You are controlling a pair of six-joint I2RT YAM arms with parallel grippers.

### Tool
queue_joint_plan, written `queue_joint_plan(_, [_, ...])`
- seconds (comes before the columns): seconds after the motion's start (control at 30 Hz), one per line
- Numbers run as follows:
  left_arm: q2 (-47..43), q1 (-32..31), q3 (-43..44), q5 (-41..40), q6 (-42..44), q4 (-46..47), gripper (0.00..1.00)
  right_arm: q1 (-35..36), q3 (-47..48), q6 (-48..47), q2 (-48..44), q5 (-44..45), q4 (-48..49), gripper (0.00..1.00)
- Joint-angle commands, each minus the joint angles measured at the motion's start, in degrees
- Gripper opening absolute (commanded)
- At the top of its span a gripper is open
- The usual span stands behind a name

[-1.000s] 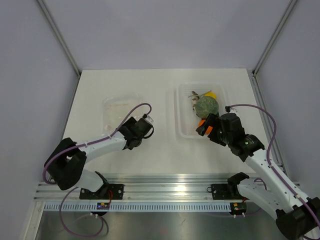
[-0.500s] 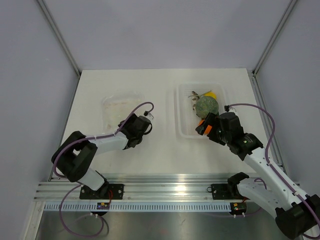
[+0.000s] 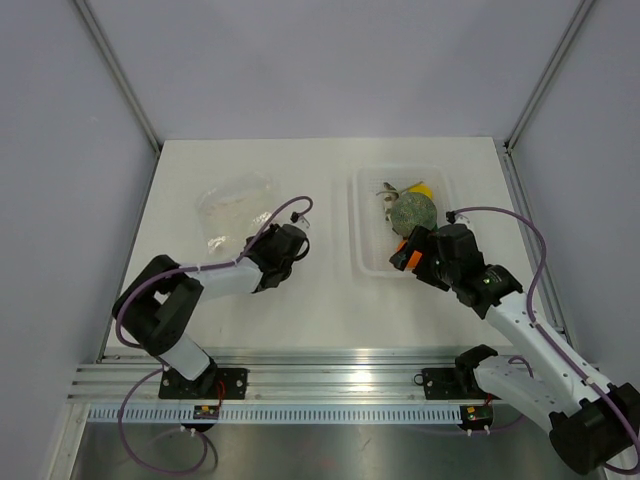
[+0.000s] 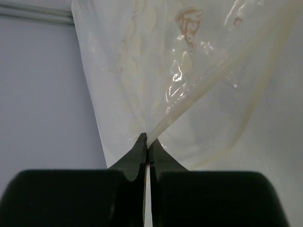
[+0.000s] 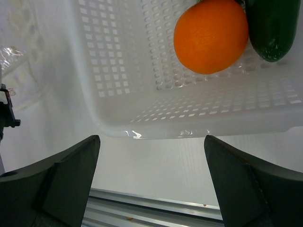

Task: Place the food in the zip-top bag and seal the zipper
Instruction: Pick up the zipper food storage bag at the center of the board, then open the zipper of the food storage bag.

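Up comes the zip-top bag [image 3: 233,207]! A second ago it lay flat on the bench [image 3: 330,300]; now it is bunched up, raised on one side and dragged a little toward the far left. The left arm has moved its jaws toward the far side since then. The right arm has hardly moved.

On the left wrist view, the left jaws are clenched tight, with only a hairline between the tips, and they are grasping the clear film of the bag [image 4: 189,71]. The zipper [image 4: 208,80], that whitish strip, runs straight from the pinch point up toward the top right. Glossy wrinkles fan out above it, with a brownish printed mark near the top.

Over on the right, the right jaws are released and spread wide, one finger at each lower corner of the wrist view. They are poised just outside the near wall of the perforated tray [image 5: 189,127], touching nothing.

All the food sits in that tray. The orange ball [image 5: 211,36] rests against the dark green cucumber [image 5: 271,28] at the near end. From above, the speckled green ball [image 3: 412,212] fills the middle, with the yellow piece [image 3: 421,188] and the brownish fish-like piece [image 3: 388,190] just beyond it. Bag and tray lie well apart, left and right on the bench.
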Motion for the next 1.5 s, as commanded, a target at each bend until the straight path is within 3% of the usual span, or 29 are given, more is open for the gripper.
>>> queue_joint_plan(0.0, [-2.88, 0.22, 10.99, -4.65, -8.05, -9.73, 0.00, 0.45, 1.20, -1.28, 0.89, -1.20, 2.32, 0.99])
queue_joint_plan(0.1, [-3.77, 0.22, 19.18, -3.86, -22.81, -29.51, 0.00, 0.71, 2.25, -1.63, 1.69, -1.82, 2.23, 0.99])
queue_joint_plan(0.17, [-4.03, 0.05, 26.05, 1.13, -29.94, -40.66, 0.00, 0.89, 2.60, -1.72, 2.04, -2.43, 2.93, 0.99])
queue_joint_plan(0.33, [-6.84, -0.66, 34.05, 15.44, -39.61, -53.00, 0.00, 4.13, 5.50, -1.63, 4.75, -2.70, 5.30, 0.99])
queue_joint_plan(0.6, [-6.06, -0.66, 46.09, 30.49, -51.14, -62.25, 0.00, 16.44, 13.06, -0.66, 9.15, 2.75, 9.52, 1.00])
queue_joint_plan(0.8, [-6.58, -0.66, 48.04, 39.02, -55.89, -62.44, 0.00, 25.66, 19.03, -0.76, 15.21, 7.06, 12.25, 0.99])
queue_joint_plan(1.07, [-9.30, -0.57, 49.45, 44.48, -58.27, -61.56, 0.00, 29.46, 22.64, 0.47, 24.79, 9.52, 17.35, 0.99])
queue_joint_plan(1.17, [-10.88, -0.57, 49.97, 46.50, -58.97, -61.38, 0.00, 29.72, 22.91, 2.58, 28.49, 10.92, 17.35, 0.93])
queue_joint_plan(1.27, [-12.47, -0.57, 50.41, 46.86, -58.80, -62.34, 0.00, 29.81, 21.16, 3.99, 28.93, 13.55, 18.67, 0.68])
queue_joint_plan(1.3, [-12.99, -0.48, 50.50, 46.77, -58.45, -62.78, 0.00, 29.81, 20.80, 3.64, 28.93, 14.09, 18.93, 0.47])
queue_joint_plan(1.4, [-15.01, -0.48, 49.46, 46.33, -56.78, -63.84, 0.00, 29.72, 21.32, 2.33, 27.70, 16.72, 16.58, 0.00])
queue_joint_plan(1.47, [-16.33, -0.48, 48.49, 46.07, -54.67, -64.19, 0.00, 29.72, 22.72, 0.14, 26.56, 17.43, 15.86, 0.00])
